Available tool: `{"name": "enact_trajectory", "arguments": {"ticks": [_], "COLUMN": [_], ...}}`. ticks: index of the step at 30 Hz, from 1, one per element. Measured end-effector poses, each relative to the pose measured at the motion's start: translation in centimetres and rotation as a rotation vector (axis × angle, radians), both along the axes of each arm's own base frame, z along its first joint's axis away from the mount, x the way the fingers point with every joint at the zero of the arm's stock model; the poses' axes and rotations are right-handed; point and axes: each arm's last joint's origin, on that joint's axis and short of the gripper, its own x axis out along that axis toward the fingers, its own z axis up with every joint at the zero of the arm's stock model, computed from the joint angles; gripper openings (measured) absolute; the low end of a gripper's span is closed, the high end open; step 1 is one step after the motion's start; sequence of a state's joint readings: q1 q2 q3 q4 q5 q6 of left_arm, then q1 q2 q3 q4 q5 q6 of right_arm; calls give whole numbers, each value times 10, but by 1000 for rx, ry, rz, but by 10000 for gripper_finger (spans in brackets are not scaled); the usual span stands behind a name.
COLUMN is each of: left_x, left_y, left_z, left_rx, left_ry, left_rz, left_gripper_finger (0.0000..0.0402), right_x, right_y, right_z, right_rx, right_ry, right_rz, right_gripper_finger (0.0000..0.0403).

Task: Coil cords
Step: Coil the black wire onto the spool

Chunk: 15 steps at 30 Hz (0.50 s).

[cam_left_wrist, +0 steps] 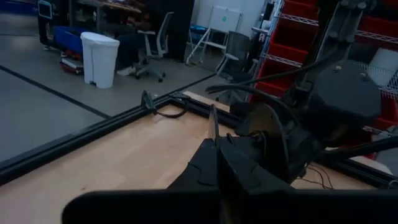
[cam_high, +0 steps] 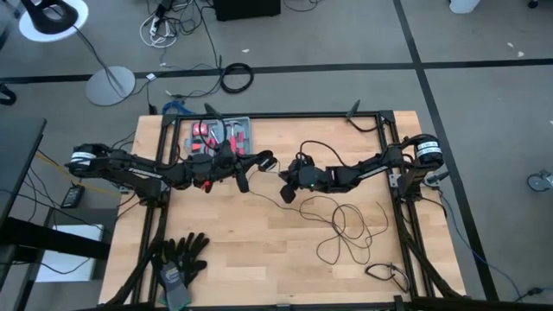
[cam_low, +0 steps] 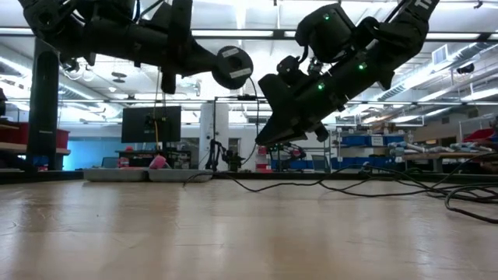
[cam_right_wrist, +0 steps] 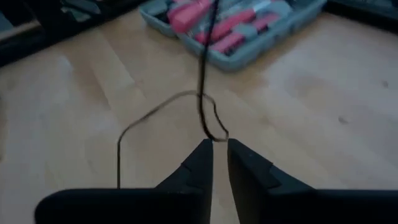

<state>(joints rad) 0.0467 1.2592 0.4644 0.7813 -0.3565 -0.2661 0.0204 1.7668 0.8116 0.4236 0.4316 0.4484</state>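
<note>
Overhead inspection: both arms meet above the wooden table (cam_high: 259, 250). The left gripper (cam_high: 259, 164) sits clenched near a grey tool tray (cam_high: 246, 125); the right gripper (cam_high: 285, 186) faces it. The cords (cam_high: 346, 229) lie in loose loops on the table's right half, one strand running up to the right gripper.

Low view: both grippers hang above the tabletop, cord trailing along the surface.

Right wrist view: fingers (cam_right_wrist: 199, 165) stand slightly parted, cord looping just ahead of the tips; whether it is gripped cannot be told.
</note>
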Motion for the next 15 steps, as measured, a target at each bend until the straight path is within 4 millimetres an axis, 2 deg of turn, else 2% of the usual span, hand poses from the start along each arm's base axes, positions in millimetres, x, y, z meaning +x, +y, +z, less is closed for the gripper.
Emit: {"name": "enact_trajectory", "arguments": {"ticks": [8, 15], "left_x": [0, 0], "left_y": [0, 0], "left_z": [-2, -2], "left_rx": [-3, -4], "left_ry": [18, 15], "left_rz": [2, 2], "left_gripper_finger": [0, 0], "right_x": [3, 4], "right_y": [-1, -3], "right_z": [6, 7], "right_rx": [-45, -47], "right_ry": [-50, -55], "right_rz": [24, 19], "right_gripper_finger": [13, 32]}}
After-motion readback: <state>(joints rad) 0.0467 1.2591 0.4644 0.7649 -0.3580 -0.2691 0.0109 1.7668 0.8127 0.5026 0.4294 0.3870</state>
